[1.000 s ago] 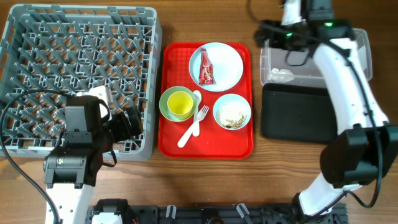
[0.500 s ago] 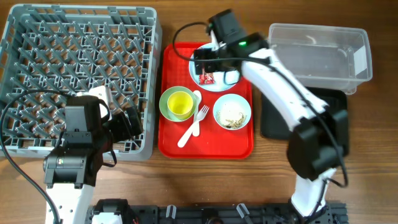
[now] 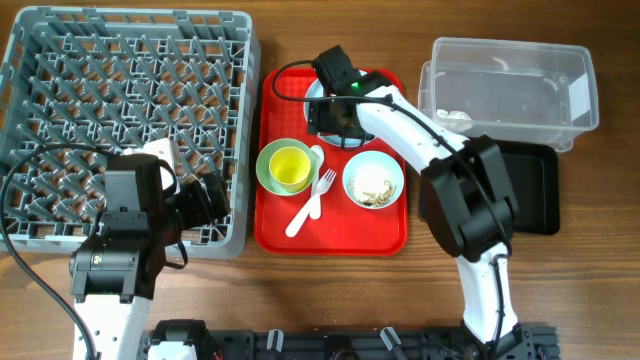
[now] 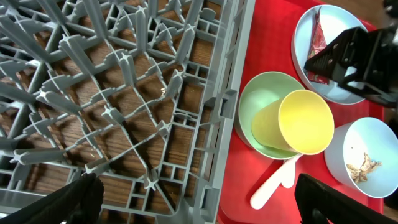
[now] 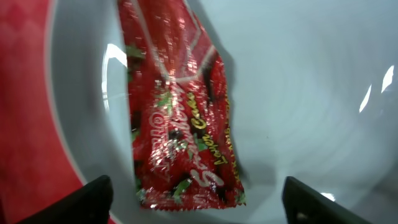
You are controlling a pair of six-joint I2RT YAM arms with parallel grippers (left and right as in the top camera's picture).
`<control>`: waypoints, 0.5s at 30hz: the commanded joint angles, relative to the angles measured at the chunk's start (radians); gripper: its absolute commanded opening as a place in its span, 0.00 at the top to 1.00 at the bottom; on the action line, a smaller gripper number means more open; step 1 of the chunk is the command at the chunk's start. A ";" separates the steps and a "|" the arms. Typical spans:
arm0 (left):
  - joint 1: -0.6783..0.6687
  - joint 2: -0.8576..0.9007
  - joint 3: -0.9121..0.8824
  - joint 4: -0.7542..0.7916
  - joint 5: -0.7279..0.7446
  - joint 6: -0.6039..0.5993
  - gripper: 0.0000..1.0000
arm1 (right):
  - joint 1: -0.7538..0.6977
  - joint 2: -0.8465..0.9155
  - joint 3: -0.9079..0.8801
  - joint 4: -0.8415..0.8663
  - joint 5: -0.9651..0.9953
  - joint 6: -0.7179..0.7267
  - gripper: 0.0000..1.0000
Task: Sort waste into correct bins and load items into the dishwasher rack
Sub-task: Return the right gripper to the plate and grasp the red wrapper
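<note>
Left tool [image 3: 205, 198] is nearest, over the near right corner of the dishwasher rack [image 3: 130, 60], fingers spread wide with nothing between them. Its cable [image 3: 40, 165] loops across the rack's near pegs, and the rack's lattice wall stands between this tool and the red tray [image 3: 275, 235] just beside it on the worktop [image 3: 330, 290]. On the tray's near half the fork [image 3: 308, 205] lies diagonally, with the spoon [image 3: 316, 155] at its far end against the green bowl [image 4: 255, 106]. The yellow cup [image 4: 305, 121] stands upright inside that bowl. Right of them is the blue bowl [image 3: 398, 175] with beige leftovers [image 3: 375, 187] in it. On the tray's far half sits the plate [image 5: 298, 81] with the red wrapper [image 5: 177, 124] lying flat on it. Right tool [image 5: 198, 186] is low over the plate, fingers set wide either side of the wrapper's end, not closed on it; contact, cannot tell. From overhead the right arm [image 3: 420, 130] hides most of the plate and crosses the tray's far right corner. Its lower link covers the left part of the black tray [image 3: 535, 190], which is right of the red tray. Farthest back on the right is the clear tub [image 3: 510, 60], overlapping the black tray's far edge, with a white scrap [image 3: 455, 117] inside it.
</note>
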 commanded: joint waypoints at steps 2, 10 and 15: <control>0.006 -0.005 0.020 -0.001 0.012 -0.005 0.00 | 0.003 0.034 -0.003 0.006 0.026 0.043 0.34; 0.006 -0.005 0.020 -0.002 0.012 -0.004 0.00 | 0.003 0.034 -0.002 -0.007 0.026 0.063 0.70; 0.006 -0.005 0.020 -0.004 0.012 -0.005 0.00 | -0.016 -0.012 0.006 -0.037 0.034 0.032 0.96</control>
